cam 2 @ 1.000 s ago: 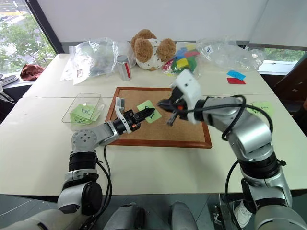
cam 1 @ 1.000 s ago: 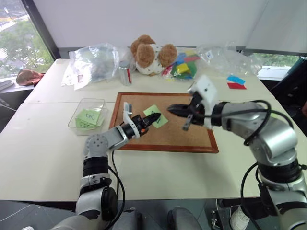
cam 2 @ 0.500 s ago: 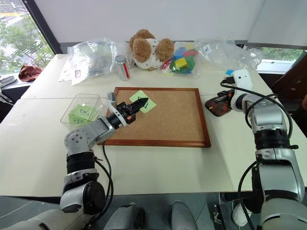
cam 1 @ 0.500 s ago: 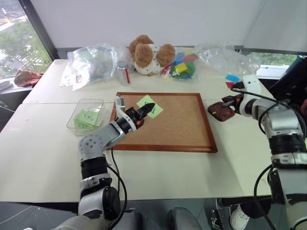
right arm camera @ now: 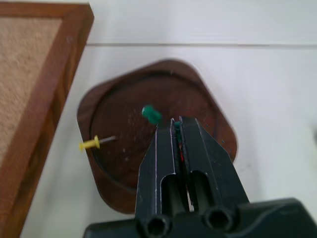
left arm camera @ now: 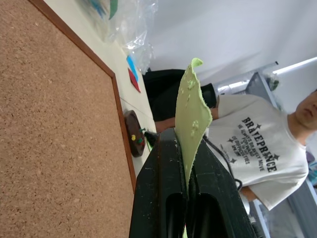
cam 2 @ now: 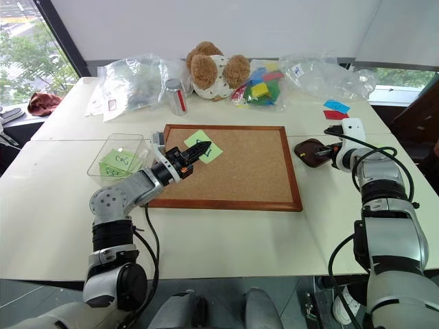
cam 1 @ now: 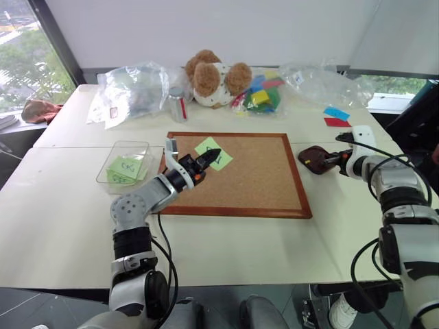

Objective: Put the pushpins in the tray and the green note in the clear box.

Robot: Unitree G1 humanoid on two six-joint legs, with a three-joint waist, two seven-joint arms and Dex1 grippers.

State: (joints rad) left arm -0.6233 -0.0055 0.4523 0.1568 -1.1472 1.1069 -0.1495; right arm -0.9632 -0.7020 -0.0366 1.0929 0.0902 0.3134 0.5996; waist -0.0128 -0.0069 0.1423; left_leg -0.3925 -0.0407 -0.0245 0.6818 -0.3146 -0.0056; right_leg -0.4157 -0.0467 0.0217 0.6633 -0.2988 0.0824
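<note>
My left gripper (cam 1: 208,156) hangs above the cork board's near-left part, shut on the green note (cam 1: 215,151). In the left wrist view the green note (left arm camera: 191,104) stands up between the fingers (left arm camera: 161,163). Right of the board sits the dark reddish-brown tray (cam 1: 312,158), and my right gripper (right arm camera: 177,124) hovers over it, shut, with a small coloured pushpin pinched at its tips. A yellow pushpin (right arm camera: 92,144) and a green one (right arm camera: 150,114) lie in the tray (right arm camera: 124,99). The clear box (cam 1: 123,143), left of the board, holds pale-green notes.
The wood-framed cork board (cam 1: 247,181) fills the table's middle. At the back stand a teddy bear (cam 1: 212,77), plastic bags (cam 1: 134,89), a can (cam 1: 178,104) and coloured blocks (cam 1: 262,96). Blue and red notes (cam 1: 336,117) lie at the far right. A person in a white T-shirt (left arm camera: 257,153) stands beyond the table.
My right arm swung from over the board out to the right and down over the tray. The left gripper rose slightly with the note.
</note>
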